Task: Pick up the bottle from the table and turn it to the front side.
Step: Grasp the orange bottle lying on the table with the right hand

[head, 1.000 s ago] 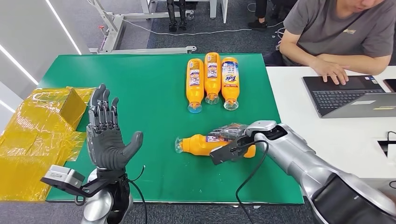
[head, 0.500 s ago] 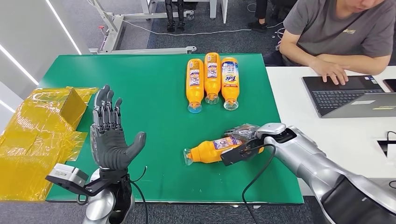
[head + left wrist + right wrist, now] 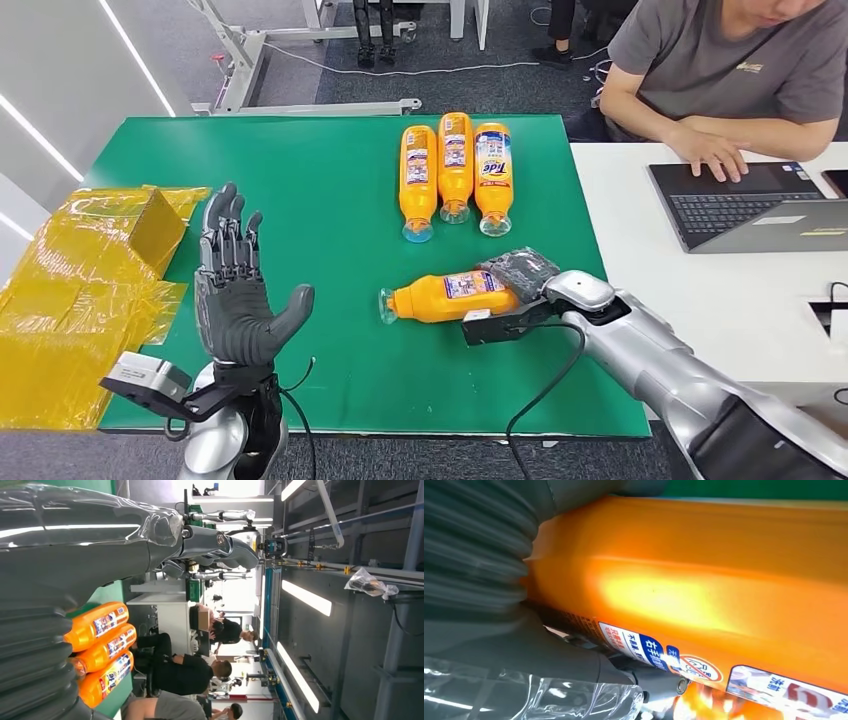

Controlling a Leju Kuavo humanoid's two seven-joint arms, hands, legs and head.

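My right hand (image 3: 522, 275) grips the orange bottle (image 3: 447, 297) at its base end; the bottle lies sideways near the middle of the green table (image 3: 310, 190), cap pointing toward my left. Its label faces up. My left hand (image 3: 236, 290) is raised over the table's near left part, palm open, fingers spread, holding nothing. Three more bottles (image 3: 454, 170) lie side by side farther back.

"Tide" on the rightmost bottle (image 3: 492, 172) of the row of three.
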